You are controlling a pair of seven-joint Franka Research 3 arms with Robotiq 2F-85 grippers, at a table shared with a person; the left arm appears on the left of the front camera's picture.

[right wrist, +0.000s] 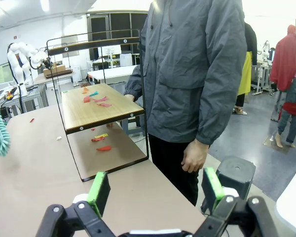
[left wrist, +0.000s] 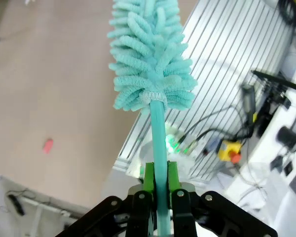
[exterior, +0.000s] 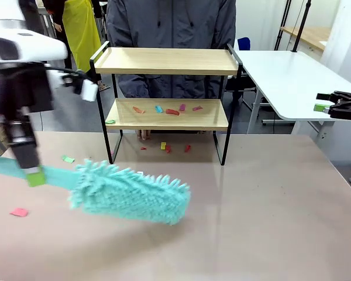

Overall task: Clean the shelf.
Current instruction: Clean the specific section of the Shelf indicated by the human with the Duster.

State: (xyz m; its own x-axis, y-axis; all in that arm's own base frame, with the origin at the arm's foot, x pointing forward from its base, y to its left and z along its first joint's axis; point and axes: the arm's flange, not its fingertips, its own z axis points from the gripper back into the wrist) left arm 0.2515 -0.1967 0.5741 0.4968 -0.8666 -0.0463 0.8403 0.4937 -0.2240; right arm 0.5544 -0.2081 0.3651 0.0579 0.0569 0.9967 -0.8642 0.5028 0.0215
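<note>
The shelf point(exterior: 164, 115) stands at the table's far middle, two light wooden boards in a black frame. Its lower board carries several coloured paper scraps point(exterior: 172, 111), and a few more lie on the table under it point(exterior: 164, 146). My left gripper point(exterior: 35, 175) is shut on the handle of a teal fluffy duster point(exterior: 134, 194), whose head hangs low over the table in front of the shelf. In the left wrist view the green pads point(left wrist: 149, 178) clamp the duster's handle point(left wrist: 159, 143). My right gripper point(exterior: 322, 107) is open at the far right, away from the shelf point(right wrist: 101, 108).
A person point(exterior: 169, 29) in a grey jacket stands behind the shelf, one hand point(right wrist: 193, 157) hanging by the table edge. Loose scraps lie on the table at the left, a green one point(exterior: 68, 158) and a pink one point(exterior: 19, 212). A white table point(exterior: 286, 76) stands at back right.
</note>
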